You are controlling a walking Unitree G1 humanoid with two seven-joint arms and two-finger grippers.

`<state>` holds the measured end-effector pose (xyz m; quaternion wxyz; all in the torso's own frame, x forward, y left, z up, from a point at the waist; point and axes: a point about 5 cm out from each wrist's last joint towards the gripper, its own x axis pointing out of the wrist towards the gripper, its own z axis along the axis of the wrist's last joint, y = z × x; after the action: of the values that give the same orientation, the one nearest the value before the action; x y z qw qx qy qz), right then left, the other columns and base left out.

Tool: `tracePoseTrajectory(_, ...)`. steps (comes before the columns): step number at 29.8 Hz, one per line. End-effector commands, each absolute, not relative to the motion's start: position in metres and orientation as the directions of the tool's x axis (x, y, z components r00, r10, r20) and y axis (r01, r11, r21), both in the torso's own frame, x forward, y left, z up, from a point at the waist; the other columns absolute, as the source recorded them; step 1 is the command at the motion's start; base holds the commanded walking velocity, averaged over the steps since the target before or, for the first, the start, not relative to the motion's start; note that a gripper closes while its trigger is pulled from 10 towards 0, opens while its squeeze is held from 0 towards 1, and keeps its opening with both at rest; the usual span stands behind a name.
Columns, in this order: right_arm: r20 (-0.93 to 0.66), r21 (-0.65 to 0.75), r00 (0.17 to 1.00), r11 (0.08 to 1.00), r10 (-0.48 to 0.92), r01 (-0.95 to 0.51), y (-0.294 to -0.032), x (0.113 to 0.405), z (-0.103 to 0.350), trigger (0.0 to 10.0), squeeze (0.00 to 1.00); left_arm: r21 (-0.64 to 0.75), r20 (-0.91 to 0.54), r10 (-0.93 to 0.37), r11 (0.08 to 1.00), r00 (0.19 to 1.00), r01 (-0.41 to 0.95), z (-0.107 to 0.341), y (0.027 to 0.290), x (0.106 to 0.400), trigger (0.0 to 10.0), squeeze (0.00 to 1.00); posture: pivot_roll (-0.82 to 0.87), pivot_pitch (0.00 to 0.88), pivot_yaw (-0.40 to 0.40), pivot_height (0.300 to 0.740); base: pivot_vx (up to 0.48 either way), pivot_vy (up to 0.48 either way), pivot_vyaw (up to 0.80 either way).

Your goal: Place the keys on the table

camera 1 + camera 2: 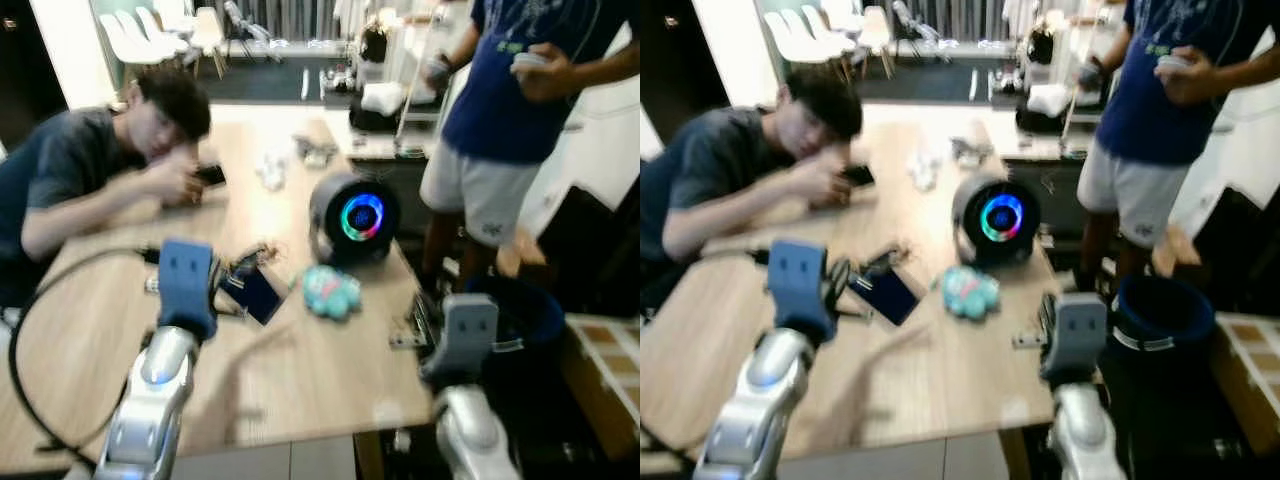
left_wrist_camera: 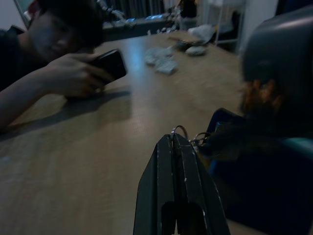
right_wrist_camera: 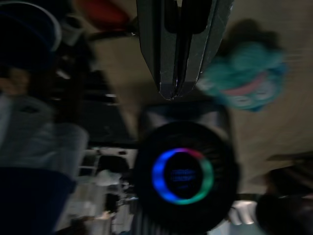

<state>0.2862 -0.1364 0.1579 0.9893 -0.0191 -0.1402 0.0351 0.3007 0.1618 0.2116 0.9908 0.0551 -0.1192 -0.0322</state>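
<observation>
The left gripper (image 2: 177, 142) is closed on the keys (image 2: 182, 133), its two black fingers pressed flat together with a silver key ring poking out between the tips; it hovers low over the wooden desk (image 1: 280, 380) just beside a dark blue flat case (image 1: 250, 292). In the left eye view the left arm reaches up from 7 o'clock, its blue wrist block near the picture's middle-left, and the keys (image 1: 250, 262) show as a small blurred dark cluster just past it. The right gripper (image 3: 174, 88) has its fingers drawn together with nothing between them, held above the desk's right edge and pointing toward a round black speaker (image 1: 352, 218) with a glowing blue, green and pink ring. A teal plush toy (image 1: 330, 291) lies on the desk at 6 o'clock of the speaker, close to it and between the two arms. At 10 o'clock a seated person (image 1: 90, 170) leans over the desk with head resting on one arm, a hand holding a black phone (image 2: 110, 64). At 1 o'clock a standing person in a blue shirt (image 1: 510, 90) and light shorts is beside the desk. Small pale items (image 1: 272, 170) lie on the far part of the desk; what they are is too blurred to tell. A black cable (image 1: 40, 330) loops at the left.
</observation>
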Motion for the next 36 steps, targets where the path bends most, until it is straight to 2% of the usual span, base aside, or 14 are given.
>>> tracePoseTrajectory(1,0.279,-0.044,0.958,0.998,0.065,-0.055,-0.139,0.285,0.157,10.0,0.00,0.109,0.232,-0.085,0.992,0.969,0.061,0.212,0.160,0.299,10.0,0.00,-0.01,0.125,0.044,0.740,0.000,0.000,0.00)
tracePoseTrajectory(9,0.285,-0.055,0.955,0.996,0.081,-0.069,-0.137,0.284,0.158,10.0,0.00,0.115,0.252,-0.100,0.991,0.962,0.072,0.222,0.155,0.300,10.0,0.00,-0.01,0.129,0.048,0.740,0.000,0.000,0.00)
tracePoseTrajectory(13,0.283,-0.120,0.944,0.982,0.172,-0.143,-0.122,0.282,0.155,10.0,0.00,0.150,0.272,-0.097,0.987,0.957,0.057,0.233,0.152,0.306,10.0,0.00,-0.01,0.134,0.053,0.740,0.000,0.000,0.00)
tracePoseTrajectory(22,0.255,-0.133,0.943,0.974,0.213,-0.184,-0.109,0.283,0.148,10.0,0.00,0.152,0.333,-0.071,0.988,0.940,0.021,0.255,0.153,0.317,10.0,0.00,0.00,0.137,0.053,0.740,0.000,0.000,0.00)
tracePoseTrajectory(27,0.235,-0.126,0.948,0.974,0.215,-0.189,-0.101,0.289,0.140,10.0,0.00,0.092,0.390,-0.098,0.993,0.916,0.068,0.278,0.137,0.325,10.0,0.00,0.00,0.139,0.058,0.740,0.000,0.000,0.00)
tracePoseTrajectory(29,0.231,-0.129,0.950,0.974,0.211,-0.185,-0.100,0.290,0.138,10.0,0.00,0.110,0.390,-0.118,0.991,0.913,0.081,0.279,0.134,0.325,10.0,0.00,0.00,0.139,0.058,0.740,0.000,0.000,0.00)
tracePoseTrajectory(31,0.232,-0.127,0.951,0.976,0.203,-0.177,-0.099,0.292,0.138,10.0,0.00,0.280,0.333,-0.198,0.954,0.922,0.104,0.266,0.135,0.326,10.0,0.00,0.00,0.142,0.066,0.740,0.000,0.000,0.00)
tracePoseTrajectory(32,0.232,-0.127,0.951,0.976,0.203,-0.177,-0.099,0.292,0.138,10.0,0.00,0.280,0.333,-0.198,0.954,0.922,0.104,0.266,0.135,0.326,10.0,0.00,0.00,0.142,0.066,0.740,0.000,0.000,0.00)
tracePoseTrajectory(34,0.242,-0.126,0.950,0.977,0.197,-0.171,-0.101,0.293,0.140,10.0,0.00,0.413,0.230,-0.267,0.897,0.936,0.155,0.245,0.145,0.324,10.0,0.00,0.01,0.146,0.069,0.740,0.000,0.000,0.00)
tracePoseTrajectory(36,0.247,-0.128,0.949,0.978,0.194,-0.166,-0.104,0.292,0.142,10.0,0.00,0.434,0.163,-0.287,0.880,0.944,0.193,0.234,0.160,0.320,10.0,0.00,0.01,0.149,0.068,0.740,0.000,0.000,0.00)
